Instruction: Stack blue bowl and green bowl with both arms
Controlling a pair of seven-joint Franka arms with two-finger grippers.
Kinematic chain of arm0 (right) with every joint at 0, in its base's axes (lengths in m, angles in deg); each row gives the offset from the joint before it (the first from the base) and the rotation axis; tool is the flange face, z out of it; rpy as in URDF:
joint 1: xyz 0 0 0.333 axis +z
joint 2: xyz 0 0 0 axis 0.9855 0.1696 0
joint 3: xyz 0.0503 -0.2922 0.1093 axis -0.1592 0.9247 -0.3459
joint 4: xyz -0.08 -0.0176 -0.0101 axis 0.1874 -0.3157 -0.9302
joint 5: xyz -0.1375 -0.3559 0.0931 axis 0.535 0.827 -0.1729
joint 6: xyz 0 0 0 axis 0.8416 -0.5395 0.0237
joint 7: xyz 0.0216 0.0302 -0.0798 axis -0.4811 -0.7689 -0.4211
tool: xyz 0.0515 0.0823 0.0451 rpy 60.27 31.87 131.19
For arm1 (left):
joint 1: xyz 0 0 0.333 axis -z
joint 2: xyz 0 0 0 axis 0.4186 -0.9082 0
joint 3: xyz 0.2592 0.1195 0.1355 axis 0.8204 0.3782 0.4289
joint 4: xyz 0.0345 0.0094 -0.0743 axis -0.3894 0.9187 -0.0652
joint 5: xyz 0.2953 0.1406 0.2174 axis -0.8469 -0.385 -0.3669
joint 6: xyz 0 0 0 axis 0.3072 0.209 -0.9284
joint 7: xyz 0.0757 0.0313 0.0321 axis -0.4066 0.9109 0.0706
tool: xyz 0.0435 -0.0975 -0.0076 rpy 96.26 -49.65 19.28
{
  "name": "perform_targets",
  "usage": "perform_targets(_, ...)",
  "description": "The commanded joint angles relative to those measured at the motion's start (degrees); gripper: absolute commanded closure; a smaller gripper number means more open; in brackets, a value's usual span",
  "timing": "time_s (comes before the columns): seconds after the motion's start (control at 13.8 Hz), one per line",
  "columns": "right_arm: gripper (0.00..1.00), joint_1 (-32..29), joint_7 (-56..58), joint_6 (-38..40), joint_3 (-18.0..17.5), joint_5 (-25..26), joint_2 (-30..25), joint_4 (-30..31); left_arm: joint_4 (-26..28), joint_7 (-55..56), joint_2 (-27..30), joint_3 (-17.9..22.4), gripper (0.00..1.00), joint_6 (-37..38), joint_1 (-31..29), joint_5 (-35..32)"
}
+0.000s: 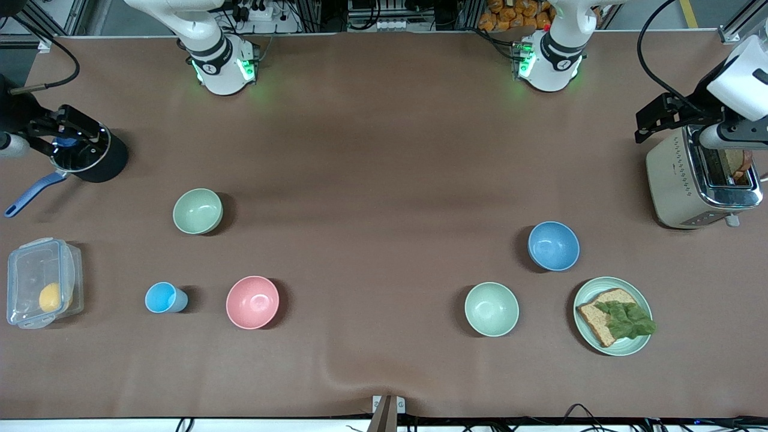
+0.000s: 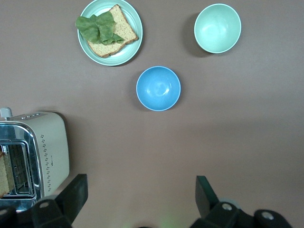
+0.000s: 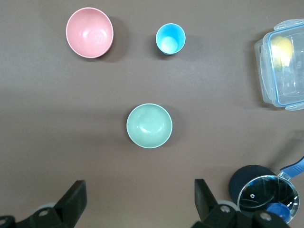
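Note:
The blue bowl [image 1: 553, 245] stands upright and empty toward the left arm's end of the table; it also shows in the left wrist view [image 2: 158, 88]. The sage green bowl [image 1: 197, 210] stands upright and empty toward the right arm's end; it also shows in the right wrist view [image 3: 149, 126]. My left gripper [image 1: 658, 119] hangs high over the toaster's edge, open and empty [image 2: 141, 199]. My right gripper [image 1: 77, 126] hangs high over the black pot, open and empty [image 3: 140, 202]. Both are well away from the bowls.
A paler mint bowl [image 1: 491, 309] and a mint plate [image 1: 642, 345] with bread and lettuce lie nearer the front camera than the blue bowl. A pink bowl [image 1: 252, 302], a light-blue cup [image 1: 164, 297], a clear lidded box [image 1: 41, 291], a black pot [image 1: 96, 159] and a toaster [image 1: 690, 180] stand around.

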Motion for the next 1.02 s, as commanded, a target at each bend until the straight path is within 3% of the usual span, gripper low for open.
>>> perform_targets(0.0, 0.0, 0.6, -1.1, 1.1, 0.1, 1.0, -1.4, 0.7, -1.2, -1.6, -0.3, 0.2, 0.0, 0.9, -0.5, 0.1)
perform_targets(0.94, 0.0, -1.5, -0.7, 0.8, 0.6, 1.0, -0.9, 1.5, -1.2, -0.4, -3.6, -0.3, 0.0, -0.2, 0.4, -1.2)
